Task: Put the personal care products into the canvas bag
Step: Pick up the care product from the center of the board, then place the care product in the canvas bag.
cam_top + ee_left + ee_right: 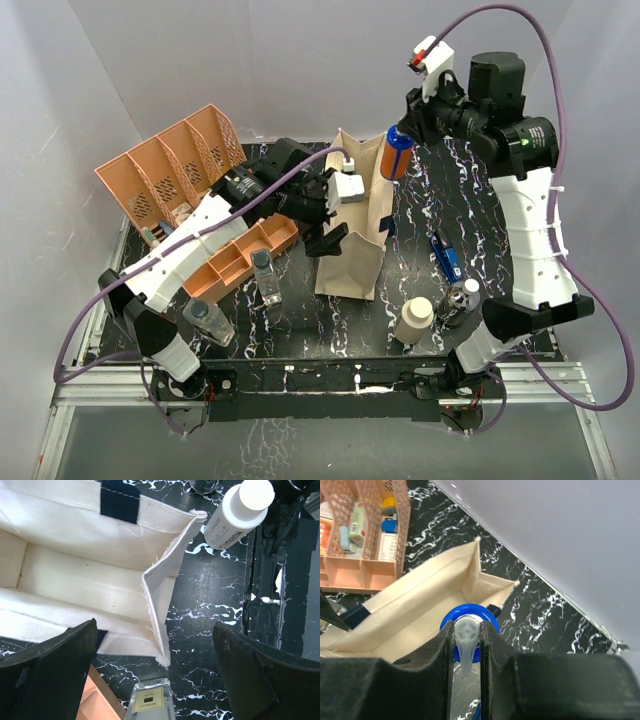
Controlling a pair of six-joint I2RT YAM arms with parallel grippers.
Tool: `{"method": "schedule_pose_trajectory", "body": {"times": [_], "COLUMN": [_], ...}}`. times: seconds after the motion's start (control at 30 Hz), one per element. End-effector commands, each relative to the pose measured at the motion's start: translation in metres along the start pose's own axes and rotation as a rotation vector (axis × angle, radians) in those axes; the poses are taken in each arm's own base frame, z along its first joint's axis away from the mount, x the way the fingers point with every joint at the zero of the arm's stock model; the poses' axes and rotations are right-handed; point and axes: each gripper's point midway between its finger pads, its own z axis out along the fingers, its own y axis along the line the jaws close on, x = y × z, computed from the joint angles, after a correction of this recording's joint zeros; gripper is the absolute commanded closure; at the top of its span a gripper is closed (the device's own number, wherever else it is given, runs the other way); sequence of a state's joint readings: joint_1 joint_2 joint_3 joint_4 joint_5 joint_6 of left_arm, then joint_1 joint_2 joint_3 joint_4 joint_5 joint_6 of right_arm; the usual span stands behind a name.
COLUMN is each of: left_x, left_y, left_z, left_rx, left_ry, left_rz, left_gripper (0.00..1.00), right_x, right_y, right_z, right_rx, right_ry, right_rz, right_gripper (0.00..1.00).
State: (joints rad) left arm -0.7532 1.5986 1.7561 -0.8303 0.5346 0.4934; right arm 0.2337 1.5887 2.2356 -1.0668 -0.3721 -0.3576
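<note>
Pinching a white pump nozzle between its two dark fingers, the right hand (466, 647) is closed on the orange pump bottle (397, 155), which hangs by its blue collar under the fingers; the bottle sits in the air over the far end of the canvas bag (352, 255), clear of the cloth as far as the top view shows; below it in the right wrist view the bag's cream interior lies open, with a navy handle at its left edge.

The left hand (322, 220) stands with its jaws as wide apart as they go and has hold of nothing; it hovers at the bag's left side, and its wrist view looks into the open bag, one finger (55, 675) low on the left and the other low on the right.

On the black, white-veined table (470, 225), a cream bottle (413, 322) stands near the front right, with a small dark bottle with a silvery cap (462, 297) just beside it; a slim blue flat object (445, 255) lies between these and the bag; a clear bottle with a dark cap (267, 277) stands left of the bag, and a second clear bottle (210, 320) stands further toward the front left; an orange perforated tray (185, 165) with small packets (357, 522) in its compartments occupies the far left.
</note>
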Motion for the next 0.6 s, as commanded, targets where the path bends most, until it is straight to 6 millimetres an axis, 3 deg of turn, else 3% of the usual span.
{"method": "schedule_pose_trajectory", "body": {"times": [0.0,0.23,0.47,0.57], "left_x": [-0.012,-0.006,-0.01,-0.01], "left_y": [-0.007,-0.003,-0.012,-0.016], "left_z": [0.002,0.02,0.028,0.03], "left_rx": [0.026,0.029,0.079,0.088], "left_ry": [-0.01,0.024,-0.002,-0.007], "left_rz": [0.07,0.111,0.135,0.142], "left_gripper": [0.03,0.07,0.24,0.36], "right_x": [-0.063,-0.056,-0.02,-0.007], "right_y": [0.015,0.029,0.034,0.032], "right_z": [-0.012,0.028,0.071,0.083], "right_rx": [-0.011,-0.093,-0.15,-0.151], "right_ry": [-0.192,-0.174,-0.096,-0.064], "right_rz": [-0.075,-0.069,-0.04,-0.037], "right_gripper": [0.92,0.92,0.92,0.92]}}
